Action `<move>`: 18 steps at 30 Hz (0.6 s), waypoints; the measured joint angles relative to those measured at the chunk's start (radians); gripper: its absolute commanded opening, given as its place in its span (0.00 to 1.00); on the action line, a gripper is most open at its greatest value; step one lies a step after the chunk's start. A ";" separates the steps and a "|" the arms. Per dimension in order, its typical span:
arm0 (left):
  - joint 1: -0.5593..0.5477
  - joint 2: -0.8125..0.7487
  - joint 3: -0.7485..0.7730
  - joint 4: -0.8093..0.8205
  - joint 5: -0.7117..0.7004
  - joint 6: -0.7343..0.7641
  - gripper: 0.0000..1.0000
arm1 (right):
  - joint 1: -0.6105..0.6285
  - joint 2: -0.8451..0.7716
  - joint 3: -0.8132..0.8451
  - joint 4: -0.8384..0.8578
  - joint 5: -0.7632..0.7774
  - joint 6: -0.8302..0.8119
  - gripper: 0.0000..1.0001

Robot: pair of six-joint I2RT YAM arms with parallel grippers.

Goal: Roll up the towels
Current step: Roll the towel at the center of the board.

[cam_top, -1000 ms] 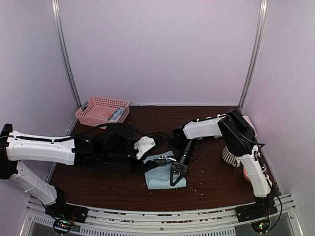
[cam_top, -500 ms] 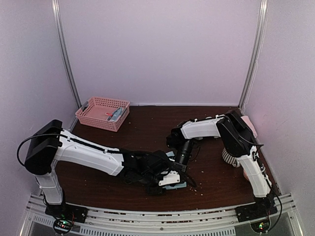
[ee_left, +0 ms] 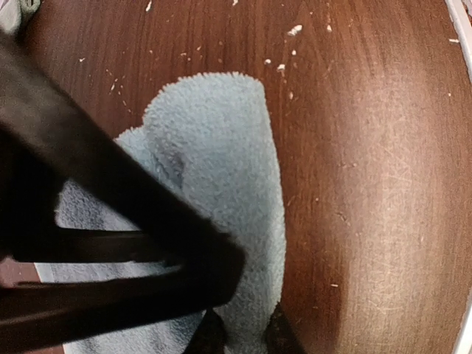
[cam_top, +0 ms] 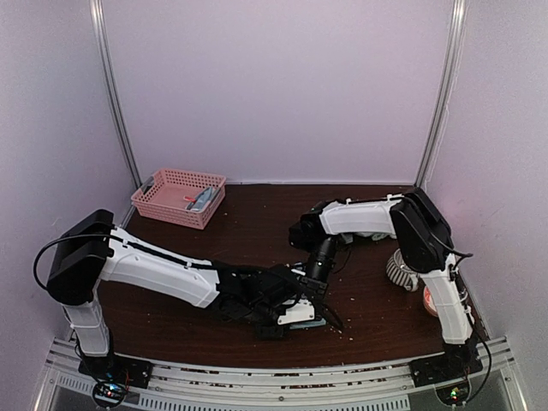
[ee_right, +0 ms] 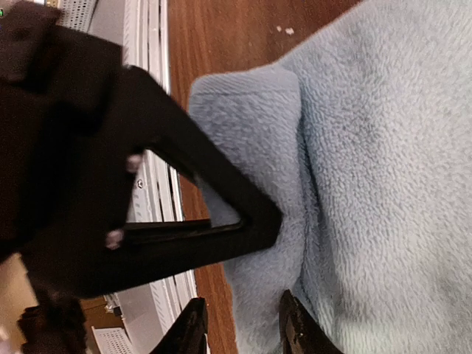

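Near the front middle of the brown table [cam_top: 257,223], a light blue towel [ee_left: 221,169], folded over on itself and almost buried under both grippers in the top view. Pinched at its fold by the left gripper [ee_left: 243,335], fingertips [ee_left: 210,335] narrow and pressing the cloth from both sides. Straddled by the right gripper [ee_right: 243,328], jaws partly spread, 1 fingertip [ee_right: 193,324] off the cloth over bare wood. Across each wrist view, the other gripper's black finger, hiding part of the towel. Far back on the left, a pink basket [cam_top: 178,197] with small items inside. Beside the right arm [cam_top: 368,218], a striped mug [cam_top: 396,272]. On the wood, white crumbs [ee_left: 293,31].

Against 1 second ago: left arm [cam_top: 163,270] no longer drawn back to the left but stretched across the towel, which then lay plainly in view. Right arm's elbow swung further right.
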 measured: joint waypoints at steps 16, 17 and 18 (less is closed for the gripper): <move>-0.004 0.000 0.003 0.000 0.031 -0.035 0.06 | -0.068 0.099 0.193 0.077 0.078 0.098 0.33; -0.004 0.000 0.003 0.000 0.039 -0.045 0.06 | -0.068 0.105 0.187 0.090 0.063 0.122 0.33; -0.004 0.000 0.003 0.000 0.044 -0.055 0.05 | -0.068 0.098 0.179 0.101 0.074 0.145 0.32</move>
